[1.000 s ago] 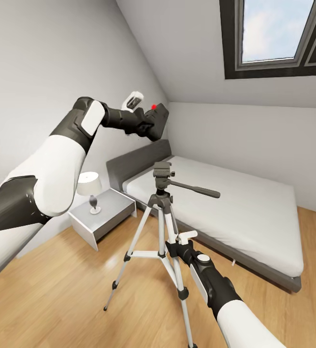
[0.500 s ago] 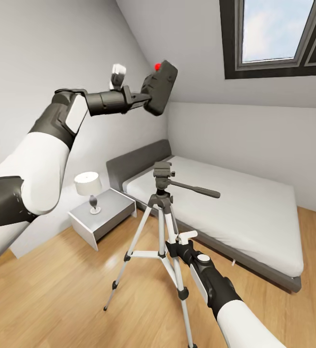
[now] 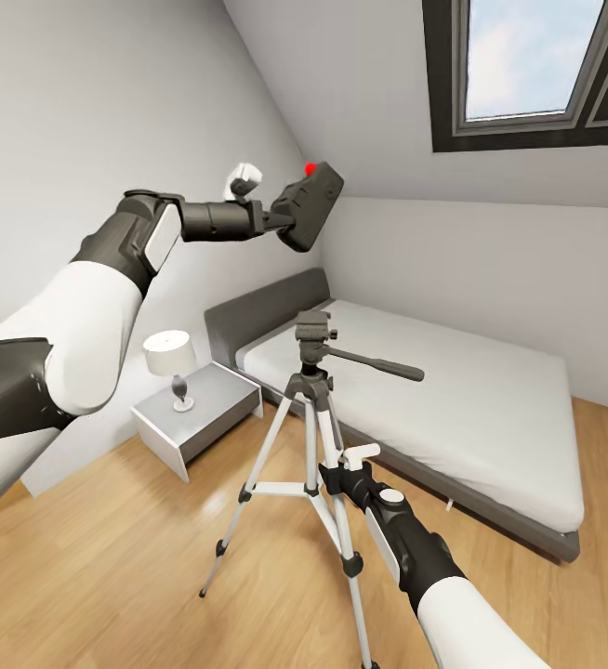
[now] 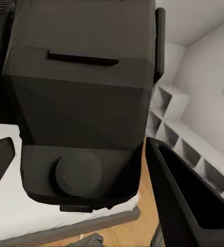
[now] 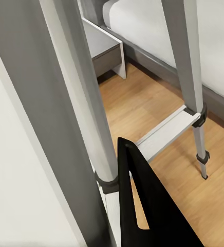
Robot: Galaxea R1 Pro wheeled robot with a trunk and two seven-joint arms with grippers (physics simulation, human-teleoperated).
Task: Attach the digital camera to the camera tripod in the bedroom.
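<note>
Open air above tripod head [image 3: 312, 327]; pan handle [image 3: 378, 363] juts sideways.

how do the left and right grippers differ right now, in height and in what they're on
The left gripper is raised high, well above the tripod head, while the right gripper sits low among the camera tripod's legs. The left holds the digital camera in the air; the right is at a silver tripod leg, though whether it grips it is unclear. Both have dark fingers.
</note>
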